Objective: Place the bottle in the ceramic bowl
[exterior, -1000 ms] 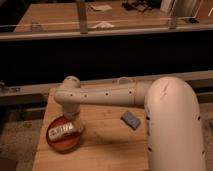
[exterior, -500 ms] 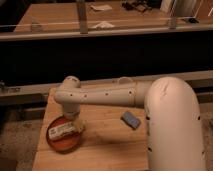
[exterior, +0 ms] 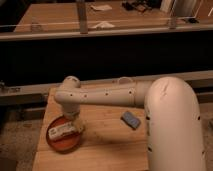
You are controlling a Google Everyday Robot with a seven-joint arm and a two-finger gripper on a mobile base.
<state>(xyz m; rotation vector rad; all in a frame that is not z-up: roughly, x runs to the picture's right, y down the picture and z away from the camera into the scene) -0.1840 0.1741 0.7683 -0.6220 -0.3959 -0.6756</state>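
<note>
Gripper [exterior: 75,124] reaches down over ceramic bowl [exterior: 64,141] at left edge of wooden table [exterior: 107,142]. Bottle [exterior: 64,131] lies on side inside bowl, just beneath gripper. Grip state: cannot tell. Sponge [exterior: 131,119] well off to gripper's right.

small white cylindrical bottle [exterior: 65,130]: white, printed label
shallow round ceramic bowl [exterior: 62,142]: orange-red, dark rim
rectangular sponge [exterior: 131,119]: blue-grey
wooden counter [exterior: 105,140]: light tan
end effector [exterior: 75,122], over the bowl: white
</note>
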